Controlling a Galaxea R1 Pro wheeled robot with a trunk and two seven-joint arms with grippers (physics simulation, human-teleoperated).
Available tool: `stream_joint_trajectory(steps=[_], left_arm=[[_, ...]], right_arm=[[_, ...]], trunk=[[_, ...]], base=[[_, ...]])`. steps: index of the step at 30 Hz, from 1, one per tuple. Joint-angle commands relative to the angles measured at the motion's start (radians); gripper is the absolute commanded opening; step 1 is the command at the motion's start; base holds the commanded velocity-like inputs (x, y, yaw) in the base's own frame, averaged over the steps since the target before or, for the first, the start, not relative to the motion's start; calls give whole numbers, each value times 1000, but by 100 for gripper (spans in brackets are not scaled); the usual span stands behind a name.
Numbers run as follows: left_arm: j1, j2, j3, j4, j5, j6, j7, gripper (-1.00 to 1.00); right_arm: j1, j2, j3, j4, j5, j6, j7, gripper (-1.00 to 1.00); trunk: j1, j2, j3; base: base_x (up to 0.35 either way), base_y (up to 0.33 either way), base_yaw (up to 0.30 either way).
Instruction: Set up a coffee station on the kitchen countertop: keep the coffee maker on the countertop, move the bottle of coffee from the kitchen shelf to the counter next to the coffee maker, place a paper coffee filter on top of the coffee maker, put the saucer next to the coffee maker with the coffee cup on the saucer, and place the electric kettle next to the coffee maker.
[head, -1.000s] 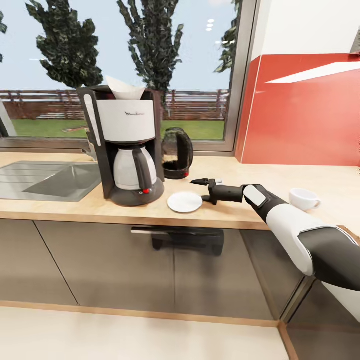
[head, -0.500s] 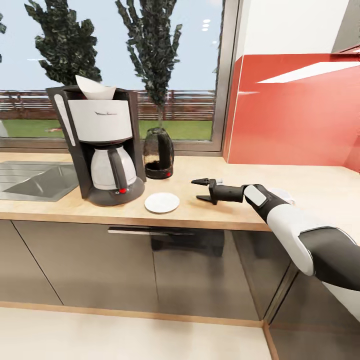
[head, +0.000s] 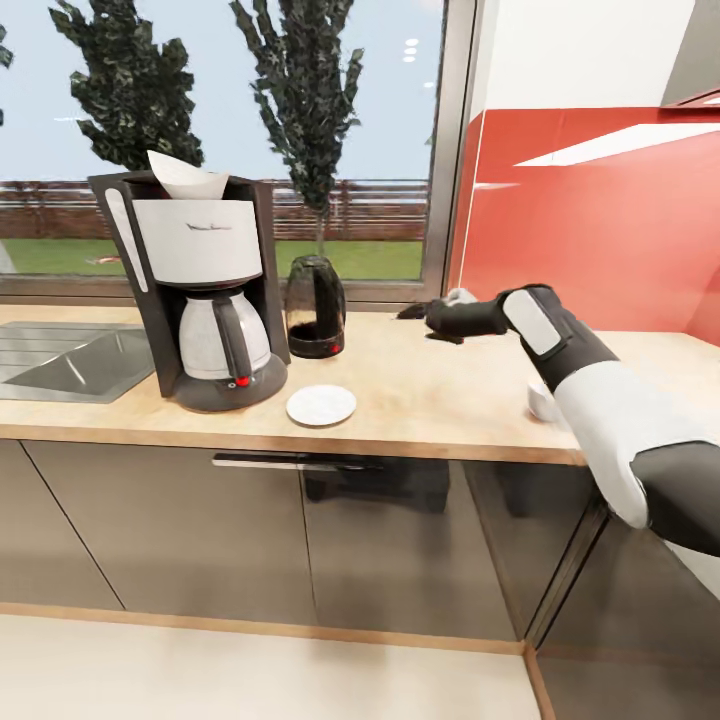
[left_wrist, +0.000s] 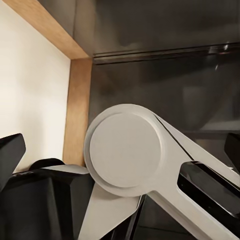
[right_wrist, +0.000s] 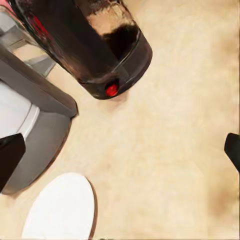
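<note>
Right tool (head: 418, 313) hovers open-fingered above countertop (head: 420, 400), arm extended toward kettle (head: 315, 306).

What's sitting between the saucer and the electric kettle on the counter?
Nothing: bare wood countertop separates the saucer from the electric kettle in the right wrist view; the head view agrees.
</note>
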Motion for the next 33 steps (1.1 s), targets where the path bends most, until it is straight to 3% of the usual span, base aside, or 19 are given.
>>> stream_joint_trajectory(steps=[1, 5, 7, 10, 13, 14, 15, 17, 20, 21, 24, 26, 30, 33], left_arm=[[-1, 0, -4, 0, 2, 10, -4, 100], [-1, 0, -4, 0, 2, 11, -4, 100], [-1, 0, -4, 0, 2, 11, -4, 100], [-1, -1, -4, 0, 2, 11, -4, 100], [-1, -1, -4, -1, 2, 11, -4, 100], [-1, -1, -4, -1, 2, 11, -4, 100], [-1, -1, -4, 0, 2, 12, -4, 100], [-1, -1, -4, -1, 2, 13, -4, 100], [-1, -1, -4, -1, 2, 13, -4, 100], [-1, -2, -4, -1, 2, 13, -4, 100], [-1, -2, -5, -1, 2, 12, -4, 100], [-1, -2, -5, -1, 2, 11, -4, 100], [-1, -3, -5, -1, 2, 10, -4, 100], [-1, -3, -5, -2, 2, 11, -4, 100]], right_arm=[[-16, -11, 5, -10, 10, 9, -22, 100], [-97, -61, 7, -37, 25, 59, -173, 100], [-118, -76, 9, -40, 42, 67, -203, 100], [-149, -95, 12, -43, 110, 76, -234, 100], [-181, -106, 14, -40, 243, 82, -248, 100], [-186, -109, 14, -37, 265, 83, -250, 100], [-199, -141, 19, -11, 323, 85, -250, 100], [-203, -174, 48, 2, 342, 86, -243, 100], [-205, -214, 122, 9, 351, 86, -198, 100], [-206, -241, 168, 11, 356, 87, -146, 100], [-206, -283, 239, 13, 360, 87, -41, 100], [-207, -331, 335, 14, 363, 87, 84, 100], [-207, -376, 399, 15, 364, 86, 153, 100], [-207, -433, 442, 15, 364, 86, 191, 100]], trunk=[[0, 0, -1], [0, 0, -1], [0, 0, -1], [0, 0, -1], [0, 0, -1], [0, 0, -1], [0, 0, -1], [0, 0, -1], [0, 0, -1], [0, 0, -1], [0, 0, -1], [0, 0, -1], [0, 0, -1], [0, 0, -1]], base=[[0, 0, 0], [0, 0, 0], [0, 0, 0], [0, 0, 0], [0, 0, 0], [0, 0, 0], [0, 0, 0], [0, 0, 0], [0, 0, 0], [0, 0, 0], [0, 0, 0], [0, 0, 0], [0, 0, 0], [0, 0, 0]])
